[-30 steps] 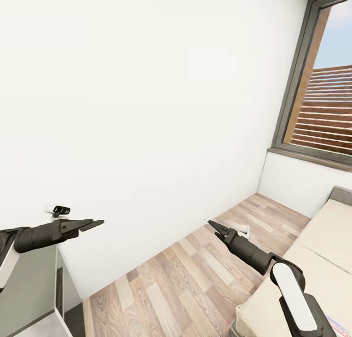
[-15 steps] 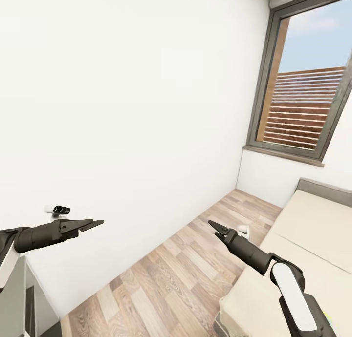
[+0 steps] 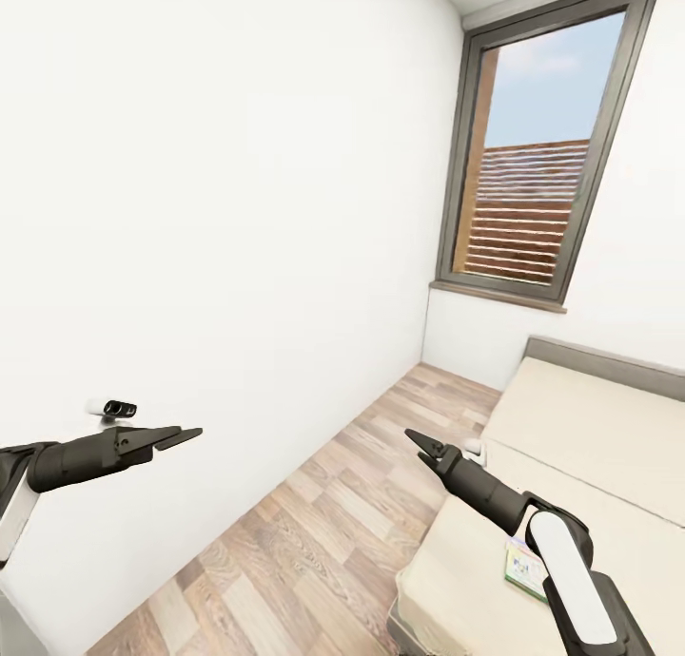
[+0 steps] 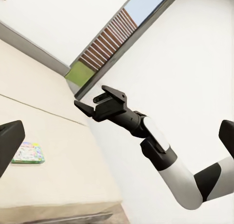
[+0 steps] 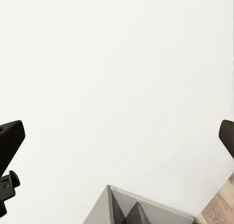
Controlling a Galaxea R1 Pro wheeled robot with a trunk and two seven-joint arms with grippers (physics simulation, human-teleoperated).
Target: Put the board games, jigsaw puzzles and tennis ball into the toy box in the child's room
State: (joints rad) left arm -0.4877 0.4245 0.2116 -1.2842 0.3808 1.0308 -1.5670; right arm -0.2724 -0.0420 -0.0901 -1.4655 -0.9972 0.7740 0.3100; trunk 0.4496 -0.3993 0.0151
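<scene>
Facing the corner of the child's room (image 3: 238, 209), I've got white wall ahead, wood-plank floor (image 3: 314, 532) below and the window (image 3: 533, 162) off to the right. Both arms are up in front of me and carrying nothing. My left gripper (image 3: 176, 437) has its fingers spread wide, judging by how far apart the two tips sit at the edges of its wrist view. My right gripper (image 3: 419, 440) has its two black fingers parted as well, clear to see from the left wrist view (image 4: 92, 104), and nothing sits between them.

The bed (image 3: 590, 428) fills my right side, and there on the mattress lies one board game (image 3: 523, 566), a flat green-and-white box, partly hidden behind my right forearm. The left wrist camera picks it up too (image 4: 29, 152), lying flat and well clear of the mattress edge. A second game on the bed I can't make out.

To do this well, I reckon I should square my base to the bed first, then bring the right arm back and down over the box. Flat boxes are awkward, so I'd go for a long edge, fingers wide, rather than press from above.
</scene>
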